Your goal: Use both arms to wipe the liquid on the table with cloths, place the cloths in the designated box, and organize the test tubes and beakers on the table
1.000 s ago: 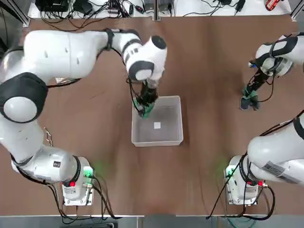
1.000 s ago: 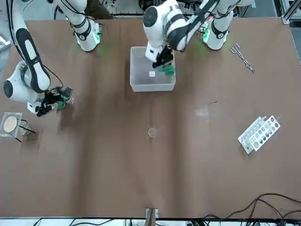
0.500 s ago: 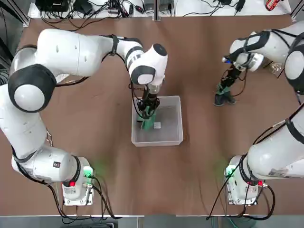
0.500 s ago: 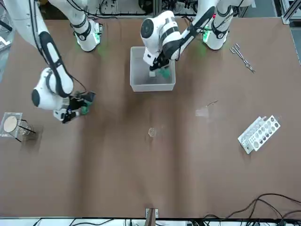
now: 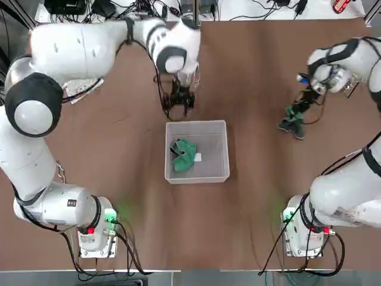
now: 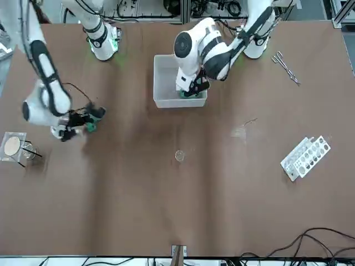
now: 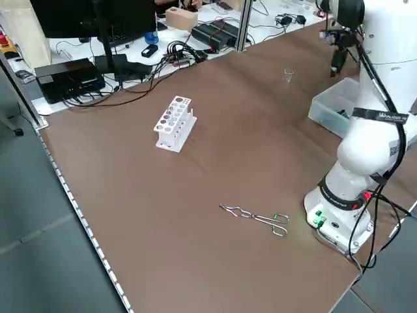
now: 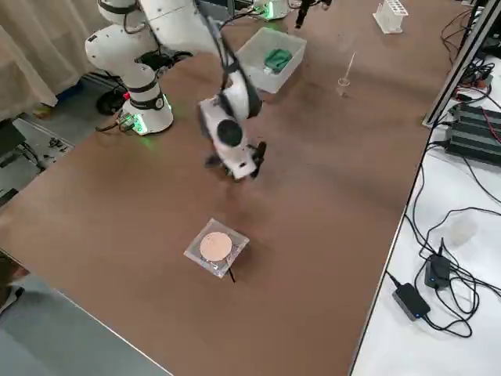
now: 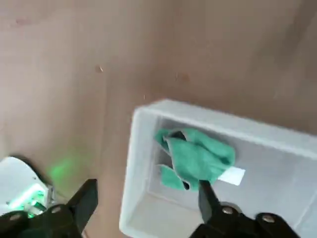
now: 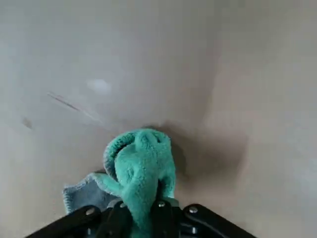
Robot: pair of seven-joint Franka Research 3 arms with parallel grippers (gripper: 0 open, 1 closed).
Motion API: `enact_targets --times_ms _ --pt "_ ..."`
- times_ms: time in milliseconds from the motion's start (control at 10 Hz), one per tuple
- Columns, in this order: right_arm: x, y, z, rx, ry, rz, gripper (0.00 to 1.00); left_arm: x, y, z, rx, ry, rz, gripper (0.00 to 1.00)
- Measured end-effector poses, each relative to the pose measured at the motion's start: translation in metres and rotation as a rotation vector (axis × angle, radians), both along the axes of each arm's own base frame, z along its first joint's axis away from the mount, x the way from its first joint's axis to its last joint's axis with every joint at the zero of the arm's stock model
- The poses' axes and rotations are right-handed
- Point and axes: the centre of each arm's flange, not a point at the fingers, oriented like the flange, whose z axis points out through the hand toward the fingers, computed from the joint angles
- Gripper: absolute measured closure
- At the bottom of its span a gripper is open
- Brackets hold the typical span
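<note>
The right gripper (image 10: 143,210), fingers clamped on a green cloth (image 10: 141,173), hides its gathered end; the left gripper (image 9: 148,198), fingers apart, hangs near the bin (image 9: 163,208).

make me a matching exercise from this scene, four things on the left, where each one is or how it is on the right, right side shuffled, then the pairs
Column 1
1. left gripper
2. right gripper
3. green cloth in the box
4. tweezer-like metal tool with finger loops

Column 2
A. shut on a cloth, away from the box
B. crumpled beside a white label
C. open, just beyond the box's rim in the top view
D. lying on the table on the left arm's side

Pairs
1-C
2-A
3-B
4-D
</note>
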Motion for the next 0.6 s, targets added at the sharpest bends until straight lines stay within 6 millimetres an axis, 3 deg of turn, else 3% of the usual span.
enact_targets --times_ms 100,200,300,400,600 --pt "-0.009 -0.034 0.002 -0.024 -0.003 -0.002 0.89 0.029 0.017 0.019 -0.017 0.021 -0.019 0.19" --pt "-0.011 -0.044 0.003 -0.035 -0.005 0.006 0.89 0.058 0.038 0.031 -0.042 0.048 -0.037 0.17" --pt "-0.006 -0.039 0.003 -0.041 -0.006 0.033 0.89 0.085 0.061 0.037 -0.086 0.071 -0.042 0.15" --pt "0.003 -0.022 0.004 -0.049 -0.008 0.069 0.89 0.109 0.081 0.040 -0.142 0.076 -0.036 0.02" --pt "0.029 0.046 0.006 -0.073 0.004 0.110 0.89 0.145 0.098 0.041 -0.266 0.006 0.008 0.01"
